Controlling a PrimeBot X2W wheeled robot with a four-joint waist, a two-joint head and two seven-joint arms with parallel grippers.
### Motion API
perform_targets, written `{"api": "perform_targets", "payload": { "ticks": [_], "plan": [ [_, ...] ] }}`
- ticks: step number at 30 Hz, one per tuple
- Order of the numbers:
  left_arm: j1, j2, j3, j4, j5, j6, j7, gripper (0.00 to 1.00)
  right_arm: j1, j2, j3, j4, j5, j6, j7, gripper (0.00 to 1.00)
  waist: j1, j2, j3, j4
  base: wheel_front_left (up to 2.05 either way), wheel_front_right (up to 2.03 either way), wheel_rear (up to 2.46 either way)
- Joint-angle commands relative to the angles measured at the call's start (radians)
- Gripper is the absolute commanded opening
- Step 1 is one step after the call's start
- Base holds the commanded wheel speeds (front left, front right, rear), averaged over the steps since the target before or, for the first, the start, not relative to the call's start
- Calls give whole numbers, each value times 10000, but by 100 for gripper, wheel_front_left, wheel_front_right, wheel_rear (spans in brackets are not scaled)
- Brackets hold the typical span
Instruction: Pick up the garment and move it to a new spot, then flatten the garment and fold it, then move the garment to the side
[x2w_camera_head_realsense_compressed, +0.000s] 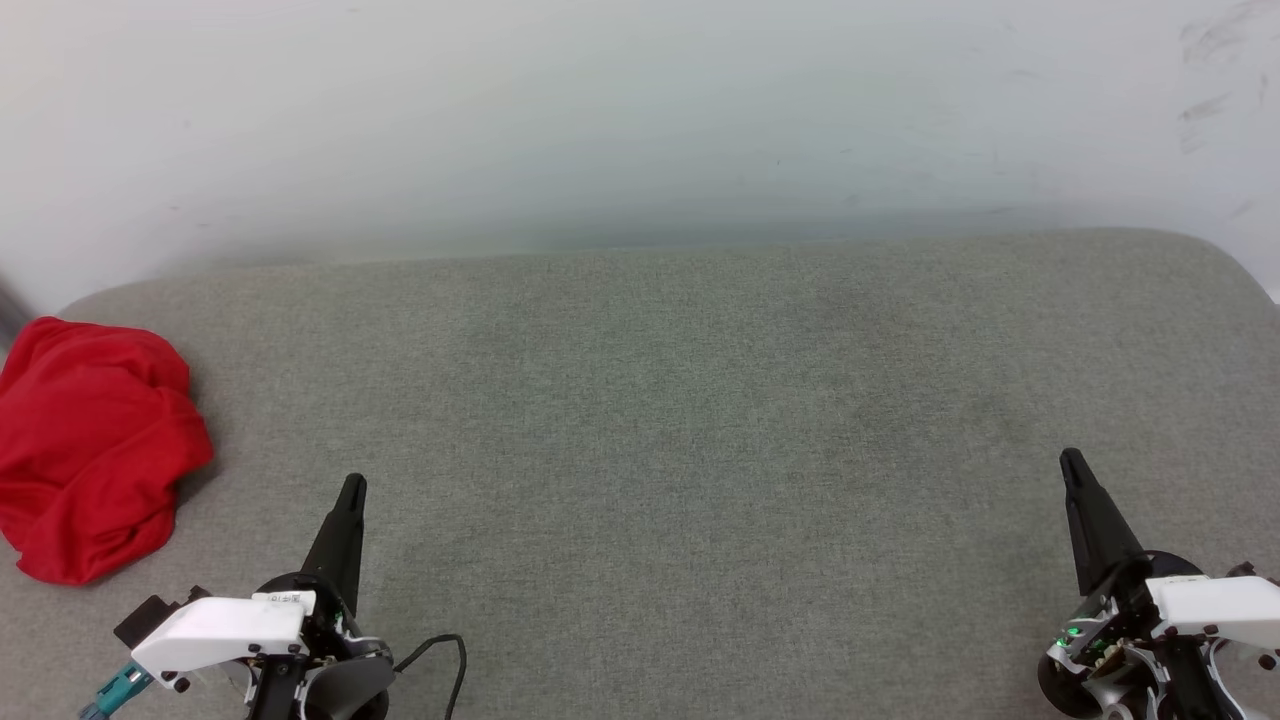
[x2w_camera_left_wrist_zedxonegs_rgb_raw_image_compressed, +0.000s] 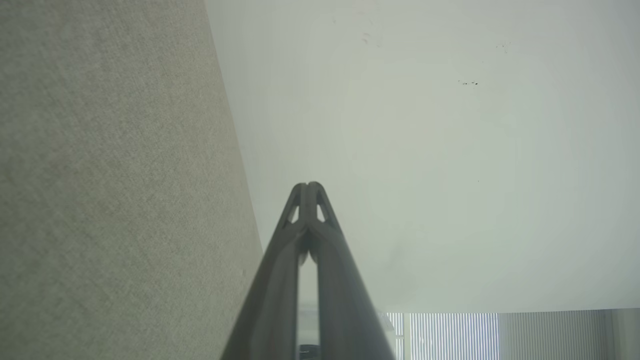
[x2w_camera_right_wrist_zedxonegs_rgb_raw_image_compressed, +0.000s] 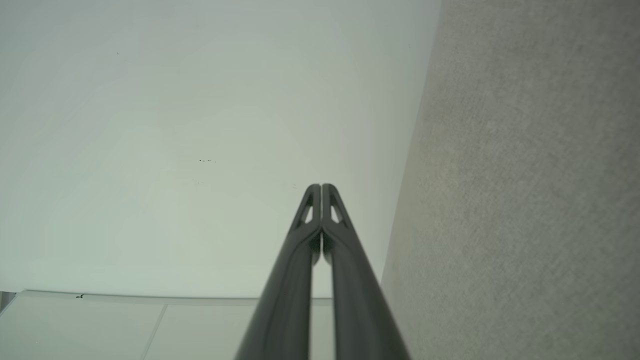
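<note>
The garment (x2w_camera_head_realsense_compressed: 90, 450) lay crumpled at the left edge of the bench (x2w_camera_head_realsense_compressed: 680, 420), untouched, with the left claw (x2w_camera_head_realsense_compressed: 353, 486) and right claw (x2w_camera_head_realsense_compressed: 1070, 459) clenched and empty at the near side; pickup was pending, likely requiring the left claw to release and reach left.

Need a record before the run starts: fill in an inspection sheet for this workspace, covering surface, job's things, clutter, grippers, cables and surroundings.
Surface: grey fabric pad, flat, with rounded far corners.
Job's things: garment, a crumpled red heap at the pad's left edge, with no gripper touching it.
Clutter: nothing seen.
Grippers: left gripper and right gripper are both shut and empty, low over the pad's near side.
Cables: black cable loops beside the left gripper's wrist.
Surroundings: pale wall behind the pad, with dark scuff marks at its upper right.
</note>
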Motion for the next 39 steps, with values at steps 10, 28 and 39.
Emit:
{"api": "perform_targets", "payload": {
  "ticks": [10, 28, 39],
  "plan": [
    [-62, -17, 28, 1, 16, -30, 17, 0, -108, 35, 7, 8, -45, 0, 5, 0, 0, 0, 0, 0, 0, 0, 0],
    [-62, -17, 27, 0, 15, -30, 16, 0, -108, 35, 6, 8, -45, 0, 5, 0, 0, 0, 0, 0, 0, 0, 0],
    [-62, -17, 27, 0, 15, -30, 16, 0, -108, 35, 7, 8, -44, 0, 5, 0, 0, 0, 0, 0, 0, 0, 0]
  ]
}}
